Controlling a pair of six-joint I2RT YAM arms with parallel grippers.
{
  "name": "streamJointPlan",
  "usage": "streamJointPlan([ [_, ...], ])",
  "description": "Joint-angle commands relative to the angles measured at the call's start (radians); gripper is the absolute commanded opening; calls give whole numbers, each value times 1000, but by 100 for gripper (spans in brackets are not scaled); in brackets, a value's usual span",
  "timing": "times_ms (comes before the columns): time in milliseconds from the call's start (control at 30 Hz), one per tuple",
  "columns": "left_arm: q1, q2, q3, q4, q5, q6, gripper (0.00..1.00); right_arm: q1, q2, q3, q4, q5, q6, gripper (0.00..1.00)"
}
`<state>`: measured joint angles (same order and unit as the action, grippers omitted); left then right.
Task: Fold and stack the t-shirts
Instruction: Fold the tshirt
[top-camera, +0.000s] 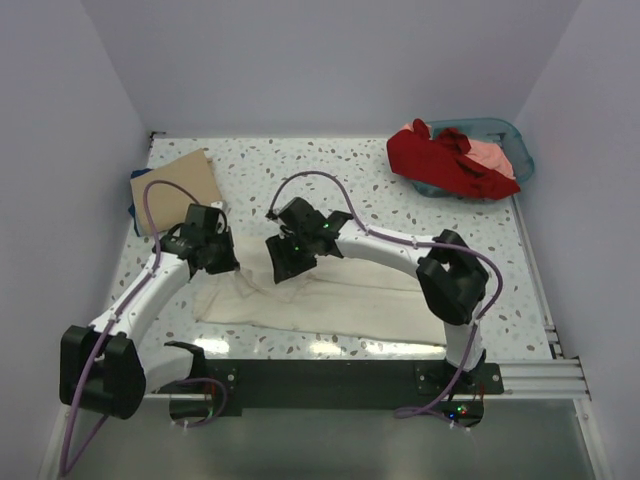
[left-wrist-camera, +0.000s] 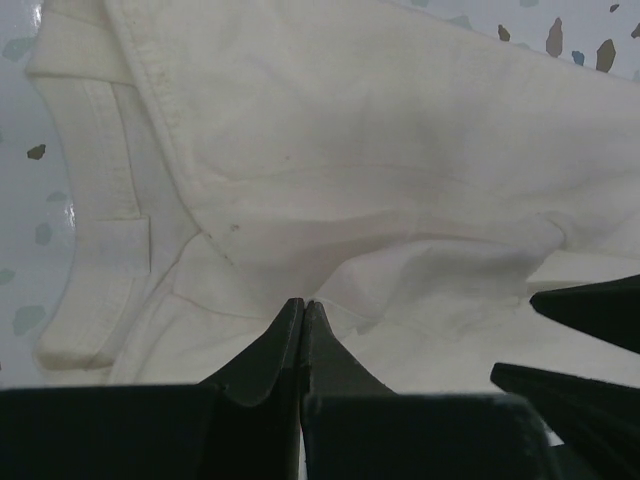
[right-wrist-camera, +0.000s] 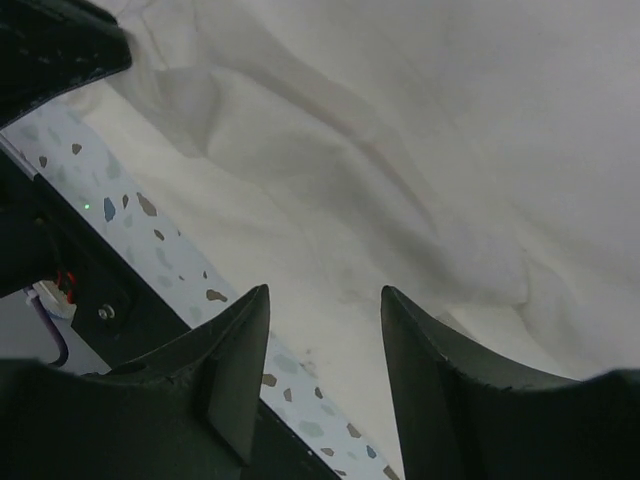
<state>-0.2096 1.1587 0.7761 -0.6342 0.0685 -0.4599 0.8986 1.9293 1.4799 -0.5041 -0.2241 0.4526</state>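
The cream t-shirt (top-camera: 340, 300) lies rumpled and creased, collar showing.

Your table (top-camera: 300, 170): glossy white top speckled with grey, blue and brown chips. Overhead light glares off it in soft patches (top-camera: 325, 347) close to the near edge. Plain pale lilac walls box you in: far wall (top-camera: 330, 60), left wall (top-camera: 60, 150), right wall (top-camera: 590, 150). A black mounting plate (top-camera: 320, 378) runs along the near edge, with a silver rail (top-camera: 545, 375) to its right. A dull grey surface (top-camera: 330, 445) lies nearer still.
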Motion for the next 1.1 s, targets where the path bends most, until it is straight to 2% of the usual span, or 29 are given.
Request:
streamJointPlan([
  [0,7,18,22,67,-10,21,0,26,20,52,-19,-44,-12,52],
  [200,10,30,15,65,-13,9,0,46,31,59,-86,-9,-28,51],
  [733,19,29,-11,73,13,7,0,97,94,43,-116,20,17,49],
  [1067,19,-10,-31,74,40,3,0,100,119,8,-85,78,47,41],
])
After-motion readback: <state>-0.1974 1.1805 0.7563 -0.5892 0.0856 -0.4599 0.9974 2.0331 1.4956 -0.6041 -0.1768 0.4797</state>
